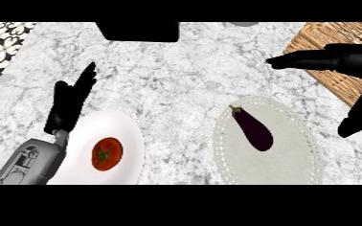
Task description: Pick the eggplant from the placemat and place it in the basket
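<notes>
Purple eggplant [253,129] lies on the pale placemat [297,148]; right hand [332,60], fingers spread, hovers over the basket [318,38].

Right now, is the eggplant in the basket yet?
No. The eggplant lies on the placemat, apart from the basket.

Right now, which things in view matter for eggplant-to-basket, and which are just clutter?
Job:
eggplant, lying on the placemat
basket, top right
right hand, open, over the basket, holding nothing

Lying about:
tomato on the white plate
left hand, open, resting at the left
black object at the counter's far edge
</notes>
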{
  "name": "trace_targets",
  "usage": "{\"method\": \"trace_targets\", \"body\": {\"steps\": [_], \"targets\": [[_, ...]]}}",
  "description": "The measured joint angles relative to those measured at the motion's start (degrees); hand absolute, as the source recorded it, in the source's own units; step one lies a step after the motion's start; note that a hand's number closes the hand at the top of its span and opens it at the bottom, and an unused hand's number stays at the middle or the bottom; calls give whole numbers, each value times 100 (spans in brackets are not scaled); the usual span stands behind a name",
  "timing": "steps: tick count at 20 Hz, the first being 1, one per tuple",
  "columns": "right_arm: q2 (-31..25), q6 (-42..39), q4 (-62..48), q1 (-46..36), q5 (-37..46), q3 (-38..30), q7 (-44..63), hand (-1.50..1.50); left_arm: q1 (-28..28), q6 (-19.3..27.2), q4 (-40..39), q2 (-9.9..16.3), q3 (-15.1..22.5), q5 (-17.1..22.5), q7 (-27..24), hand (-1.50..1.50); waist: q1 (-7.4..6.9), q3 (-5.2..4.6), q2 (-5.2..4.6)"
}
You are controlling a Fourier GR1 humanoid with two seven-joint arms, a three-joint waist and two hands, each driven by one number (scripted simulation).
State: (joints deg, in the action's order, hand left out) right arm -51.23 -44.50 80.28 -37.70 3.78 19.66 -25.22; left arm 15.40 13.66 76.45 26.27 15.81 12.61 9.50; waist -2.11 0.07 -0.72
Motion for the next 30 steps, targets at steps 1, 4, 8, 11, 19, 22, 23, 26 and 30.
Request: {"method": "trace_targets", "body": {"steps": [1,4,8,11,19,22,23,26,30], "targets": [[-17,43,-50,-18,67,114,-60,-150,39,-14,-4,-8,-4,-2,38,0,1,0,-1],[-70,162,-268,-141,202,358,-221,-150,25,-25,-18,-7,-37,-47,24,0,0,1,4],[4,468,-624,-181,370,578,-535,-150,34,-18,41,-50,-58,-105,119,0,27,0,17],[73,736,-982,-241,538,670,-828,-150,-52,-19,53,-91,-94,-156,66,0,43,0,23],[471,1301,-1700,-321,927,974,-1299,-150,-25,-143,-26,-143,-273,-220,98,0,92,-3,36],[659,1394,-1847,-300,1007,1128,-1350,-150,-91,-134,34,-155,-283,-305,97,0,94,-4,43],[688,1419,-1854,-276,1045,1182,-1373,-150,-141,-104,66,-190,-267,-340,108,0,101,-3,47],[925,1506,-2107,-353,1174,1323,-1427,-150,-105,-139,18,-242,-318,-369,104,0,102,-3,42],[1124,1630,-2233,-305,1315,1429,-1494,-150,-140,-286,99,-162,-469,-345,152,0,121,-5,52]]}}
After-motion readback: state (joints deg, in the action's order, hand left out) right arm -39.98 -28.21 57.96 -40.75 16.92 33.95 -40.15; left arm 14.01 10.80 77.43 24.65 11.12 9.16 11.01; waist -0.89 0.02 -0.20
